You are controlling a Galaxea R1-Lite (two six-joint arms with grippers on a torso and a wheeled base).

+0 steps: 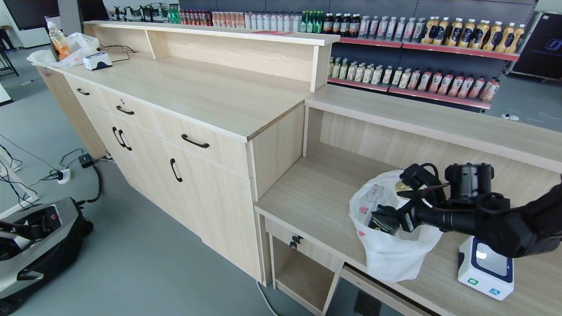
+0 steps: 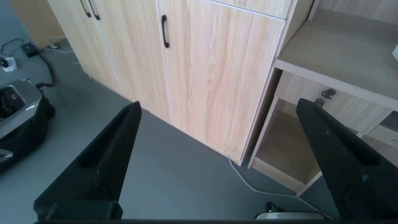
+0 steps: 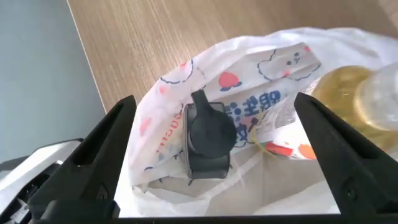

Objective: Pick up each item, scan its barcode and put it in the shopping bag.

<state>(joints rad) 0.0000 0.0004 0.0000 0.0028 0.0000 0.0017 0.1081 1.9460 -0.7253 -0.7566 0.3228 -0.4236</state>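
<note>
Shopping bag (image 1: 395, 259) w/ bottle (image 3: 357, 99) inside, scanner (image 1: 485, 267) beside; right hand (image 1: 399, 197) released above.

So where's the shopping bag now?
In the head view the shopping bag sits on the low counter, right side, beside the white scanner, under the right gripper.

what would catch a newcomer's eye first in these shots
The white plastic shopping bag stands on the low wooden counter, with the open right gripper over its mouth; a black item and a pale yellow bottle lie inside. Behind, long red-edged shelves of drink bottles line the wall.
</note>
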